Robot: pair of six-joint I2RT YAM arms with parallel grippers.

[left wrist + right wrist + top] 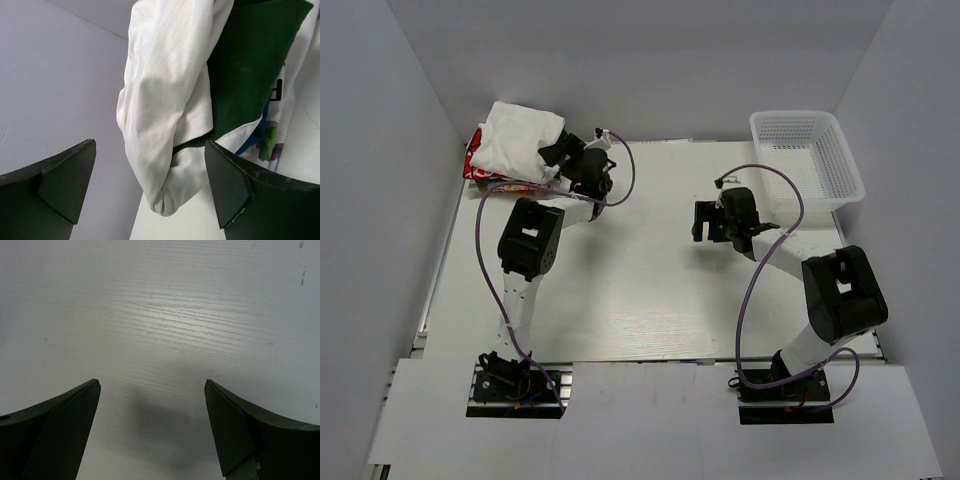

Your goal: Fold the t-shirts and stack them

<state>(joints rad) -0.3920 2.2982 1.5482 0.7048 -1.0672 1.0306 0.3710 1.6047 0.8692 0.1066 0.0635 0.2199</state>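
Counting one t-shirt pile (520,135) at upper left of the tabletop (640,290), white-and-green tee (165,75) uppermost. Of two hands, left hand (558,152) beside it, right hand (701,222) mid-frame; both wide open, empty. One basket (807,150), upper right.

tee (165,100): white, dark green sleeve | basket (795,114): white mesh | cables (739,335): purple | table (175,315): white
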